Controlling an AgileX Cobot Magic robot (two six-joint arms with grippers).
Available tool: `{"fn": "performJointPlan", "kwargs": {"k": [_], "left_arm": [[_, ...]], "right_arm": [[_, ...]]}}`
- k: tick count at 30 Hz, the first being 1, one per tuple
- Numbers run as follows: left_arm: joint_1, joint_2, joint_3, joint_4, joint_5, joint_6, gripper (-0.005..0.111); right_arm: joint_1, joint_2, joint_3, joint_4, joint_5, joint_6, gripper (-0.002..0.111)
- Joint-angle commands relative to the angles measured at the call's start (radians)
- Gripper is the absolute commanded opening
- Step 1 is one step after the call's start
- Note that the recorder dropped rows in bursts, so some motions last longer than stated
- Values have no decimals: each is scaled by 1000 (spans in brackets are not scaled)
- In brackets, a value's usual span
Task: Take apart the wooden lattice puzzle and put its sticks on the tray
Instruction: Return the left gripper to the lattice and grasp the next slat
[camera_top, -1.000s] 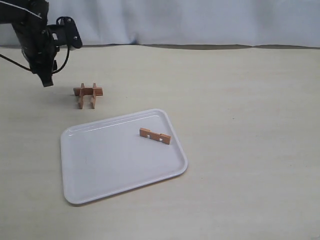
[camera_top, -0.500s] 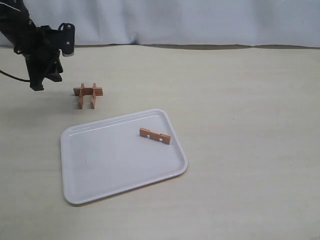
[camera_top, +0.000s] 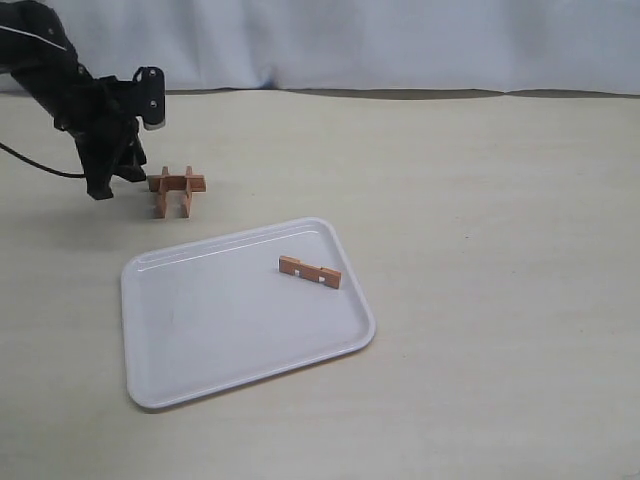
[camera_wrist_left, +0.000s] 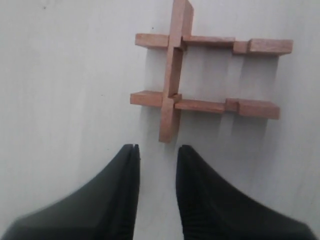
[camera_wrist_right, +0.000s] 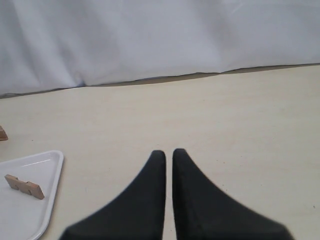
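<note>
Closest to the camera on my wide view is the tray (camera_top: 190, 340), sitting at a slight angle on the beige table (camera_top: 480, 200). One loose stick (camera_top: 310, 271) lies flat inside it, near the far right corner. Past the tray's far left corner, off it and on the bare table, is what's left of the wooden lattice puzzle (camera_top: 177, 188): three sticks, two parallel ones with one locked across them. Just to the left of it is my left gripper (camera_wrist_left: 157, 147), tilted down low to the table. Wrist cam shows its jaws partly apart with nothing between them, and the end of the cross stick (camera_wrist_left: 172, 75) points right at that gap, not yet inside it. White curtain (camera_top: 400, 40) runs across the back. The right gripper (camera_wrist_right: 169, 152) isn't in the wide shot; on its own cam the fingers are pretty much together, holding nothing, over bare table.
</note>
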Motion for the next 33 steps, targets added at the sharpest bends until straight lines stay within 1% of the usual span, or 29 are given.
{"fn": "performJointPlan", "kwargs": {"k": [1,8,17,20,27,33], "left_arm": [[-2,10,-1,-12,-5,3,27],[-2,31,-1,-14,17,13,27],[-2,66,-1,-14,-4,17,27],[-2,68,-1,-54,-11,17,27],[-2,68,-1,-200,-62,20,27],[-2,68,-1,-190,-50,20,27]], "right_arm": [[-1,-4,3,-1,-8,0,5],[-1,-4,3,-1,-8,0,5],[-1,-4,3,-1,-8,0,5],[-1,-4,3,-1,-8,0,5],[-1,-4,3,-1,-8,0,5],[-1,-4,3,-1,-8,0,5]]}}
